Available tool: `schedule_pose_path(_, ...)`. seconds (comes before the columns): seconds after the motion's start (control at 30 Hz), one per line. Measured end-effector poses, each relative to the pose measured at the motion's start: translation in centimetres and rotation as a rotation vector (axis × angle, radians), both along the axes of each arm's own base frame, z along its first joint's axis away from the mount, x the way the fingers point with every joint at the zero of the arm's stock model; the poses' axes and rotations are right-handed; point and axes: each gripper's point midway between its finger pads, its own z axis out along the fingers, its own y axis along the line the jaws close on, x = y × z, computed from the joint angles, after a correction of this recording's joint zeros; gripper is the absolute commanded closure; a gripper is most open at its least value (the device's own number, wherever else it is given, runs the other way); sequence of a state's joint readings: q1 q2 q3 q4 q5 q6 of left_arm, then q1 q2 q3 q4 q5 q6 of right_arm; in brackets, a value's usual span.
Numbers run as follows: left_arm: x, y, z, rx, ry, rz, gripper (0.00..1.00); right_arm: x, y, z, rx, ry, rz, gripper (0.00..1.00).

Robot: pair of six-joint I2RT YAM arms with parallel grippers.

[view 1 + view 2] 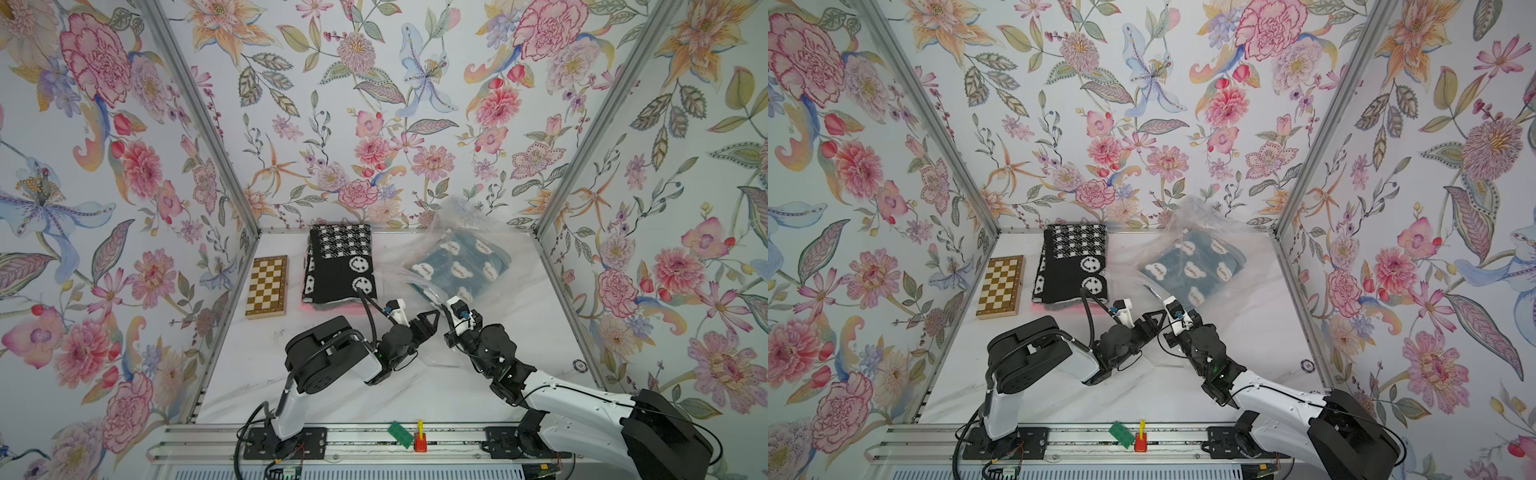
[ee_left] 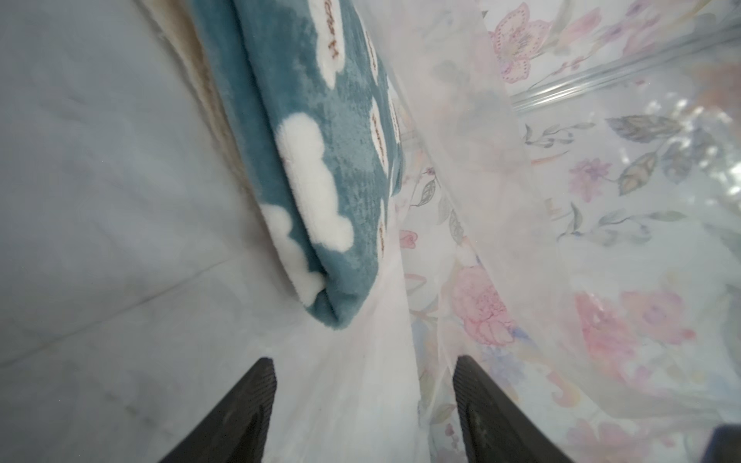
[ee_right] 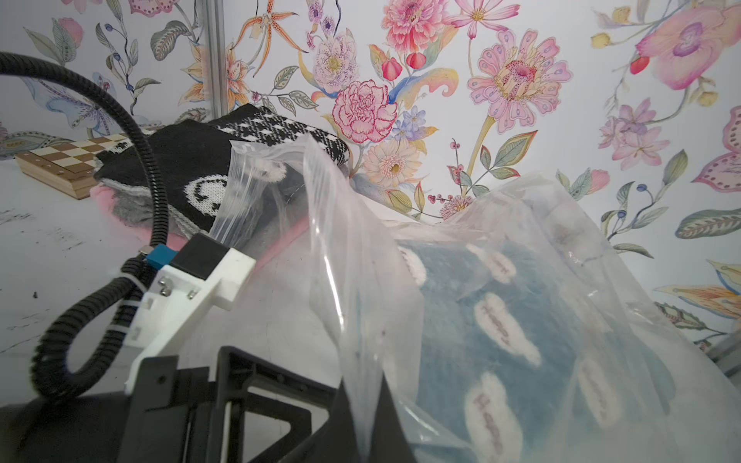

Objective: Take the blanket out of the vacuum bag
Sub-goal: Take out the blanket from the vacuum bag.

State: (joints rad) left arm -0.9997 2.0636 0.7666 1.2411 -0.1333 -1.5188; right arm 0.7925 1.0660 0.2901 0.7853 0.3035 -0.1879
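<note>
The vacuum bag [image 1: 469, 220] [image 1: 1187, 216] is a clear crinkly film bag at the back right of the table. Inside it lies the blanket [image 1: 457, 266] [image 1: 1192, 266], teal with white cloud shapes. My right gripper [image 3: 363, 409] [image 1: 449, 305] is shut on the bag's near edge and holds that film [image 3: 353, 260] up. My left gripper [image 2: 364, 360] [image 1: 434, 313] is open at the bag's mouth. Its fingers point at the blanket's folded corner [image 2: 333, 304] and stand a short way from it. Film [image 2: 481, 200] hangs beside them.
A black-and-white patterned blanket stack [image 1: 340, 262] lies left of the bag, and a wooden chessboard [image 1: 267, 286] lies beyond that. A small chip [image 1: 578, 365] rests near the right wall. Floral walls close three sides. The arms' bases sit on the front rail [image 1: 374, 444].
</note>
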Motion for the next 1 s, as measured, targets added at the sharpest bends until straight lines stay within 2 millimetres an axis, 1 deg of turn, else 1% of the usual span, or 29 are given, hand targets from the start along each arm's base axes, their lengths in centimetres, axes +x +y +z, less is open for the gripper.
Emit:
schedule_pose_path(0.1,0.3,-1.1,-0.3,-0.07,0.043,0.013,0.3,-0.1,-0.1,0.5,0.015,-0.014,0.0,1.0)
schedule_pose_path(0.23,0.8,-1.6,-1.5,-0.106,0.097,0.044,0.3,0.0,-0.1,0.6,0.021,-0.018,-0.002,1.0)
schedule_pose_path(0.33,1.6,-2.3,-2.1,-0.129,0.12,0.068,0.31,0.1,-0.3,0.6,0.029,-0.015,-0.007,1.0)
schedule_pose_path(0.47,2.3,-3.1,-2.8,-0.155,0.15,0.082,0.36,0.4,-0.8,1.0,0.055,-0.014,-0.018,1.0)
schedule_pose_path(0.67,2.9,-2.8,-4.1,-0.133,0.182,0.117,0.35,0.5,-1.5,1.8,0.102,-0.017,-0.025,1.0)
schedule_pose_path(0.87,3.8,-3.4,-3.9,-0.14,0.188,0.128,0.34,0.6,-1.6,1.7,0.119,-0.004,-0.022,1.0)
schedule_pose_path(1.0,4.4,-3.6,-4.1,-0.145,0.194,0.137,0.33,0.6,-1.6,1.7,0.129,0.002,-0.018,1.0)
